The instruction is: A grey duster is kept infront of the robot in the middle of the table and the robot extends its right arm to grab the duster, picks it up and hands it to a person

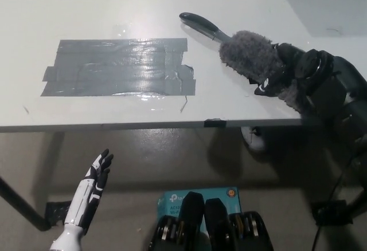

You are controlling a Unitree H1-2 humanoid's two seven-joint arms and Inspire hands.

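Over table (pixel 114 10): right hand (pixel 292 70) grips grey duster (pixel 246 53).

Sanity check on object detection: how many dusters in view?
1. The duster is at the table's right side, fluffy head under the right hand, handle pointing up-left. Left hand rests below the table edge.

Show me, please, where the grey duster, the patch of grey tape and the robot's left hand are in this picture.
grey duster (pixel 248 54): head view, on its fluffy head.
patch of grey tape (pixel 117 66): head view, on its middle, on the table.
left hand (pixel 98 171): head view, on the palm, below the table edge.
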